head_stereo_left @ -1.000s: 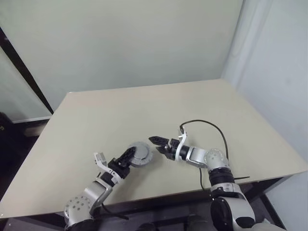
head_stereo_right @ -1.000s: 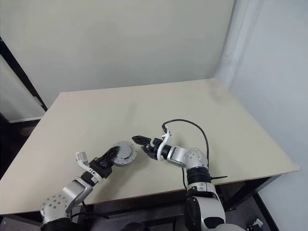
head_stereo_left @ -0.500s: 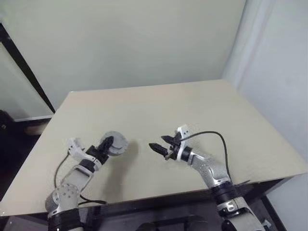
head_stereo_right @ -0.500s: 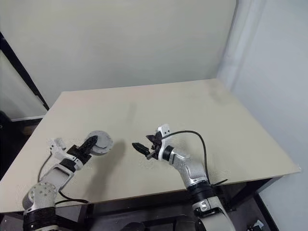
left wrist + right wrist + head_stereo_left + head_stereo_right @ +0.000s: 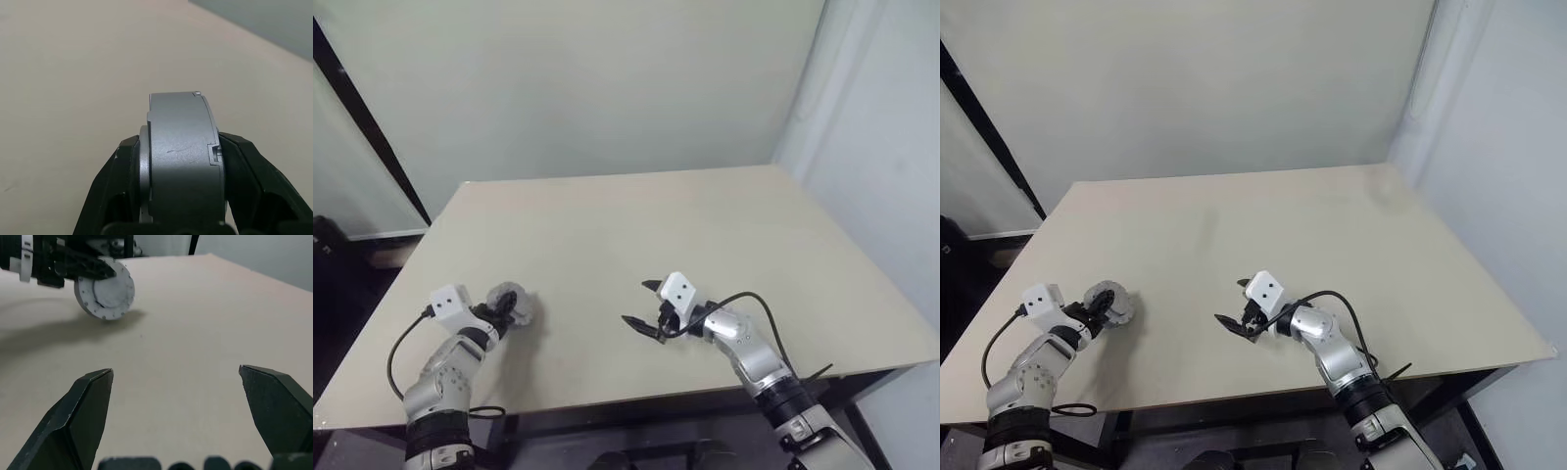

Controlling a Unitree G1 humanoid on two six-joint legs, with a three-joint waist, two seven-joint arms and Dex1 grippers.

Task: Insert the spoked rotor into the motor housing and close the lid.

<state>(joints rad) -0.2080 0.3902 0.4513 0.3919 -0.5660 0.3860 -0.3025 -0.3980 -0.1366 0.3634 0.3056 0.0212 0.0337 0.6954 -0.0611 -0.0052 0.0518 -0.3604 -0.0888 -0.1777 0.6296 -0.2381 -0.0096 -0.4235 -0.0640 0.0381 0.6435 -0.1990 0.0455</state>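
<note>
Two arms: both reach over a bare beige table (image 5: 636, 225), well apart from each other.
Left gripper (image 5: 506, 309): its two black fingers (image 5: 117, 181) clamp a thick grey round part across its flat faces, so the part stands on edge between them.
Held part: this looks like the assembled motor housing (image 5: 181, 156), closed up with a paler ring on one face; no copper windings, spoked rotor or separate lid can be made out, so I cannot tell what is inside.
Why held this way: gripping across the faces keeps the round body from rolling and leaves its rim free, a judgement from the pose.
Housing relative to left hand: right between the fingertips, sticking out past them, low over the table near its left edge; whether it touches the surface I cannot tell.
Right gripper (image 5: 641, 309): fingers spread wide with nothing between them, hovering just above the table near the front edge.
Housing relative to right hand: well apart, ahead of the spread fingers and off to one side, with its bolted round face (image 5: 105, 289) turned towards them.
Task stage: likely at or near the end, since the housing appears shut.
</note>
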